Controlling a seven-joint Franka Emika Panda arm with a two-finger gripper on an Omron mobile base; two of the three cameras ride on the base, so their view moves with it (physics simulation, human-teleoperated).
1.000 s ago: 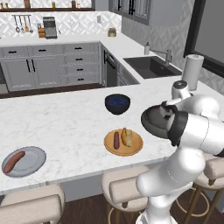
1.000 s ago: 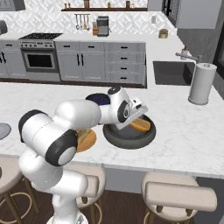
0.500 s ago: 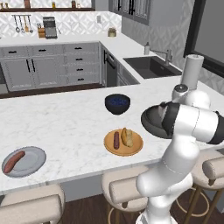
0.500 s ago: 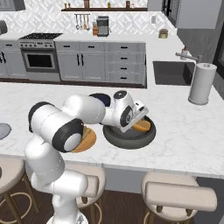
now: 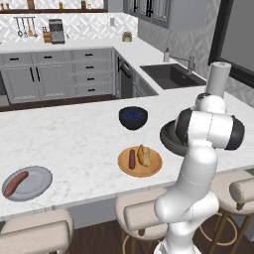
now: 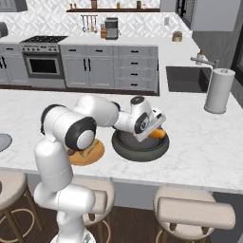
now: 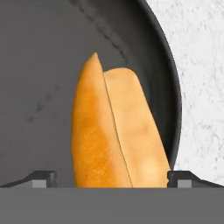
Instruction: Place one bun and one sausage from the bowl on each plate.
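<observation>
A golden bun with a seam along its length lies in the dark bowl, close to the rim. My gripper is open just above it, one fingertip on each side and neither touching. From the right base, the gripper hangs over the bowl at the bun. The orange plate holds a sausage and a bun. On the grey plate lies one sausage. My arm hides most of the bowl from the left base.
A navy-blue bowl stands behind the orange plate. A paper towel roll stands on the counter at the right, by the sink. Stools line the counter's near edge.
The arm's elbow has swung over to the right. The hand has shifted slightly over the bowl towards the bun. The jaws have stayed open.
</observation>
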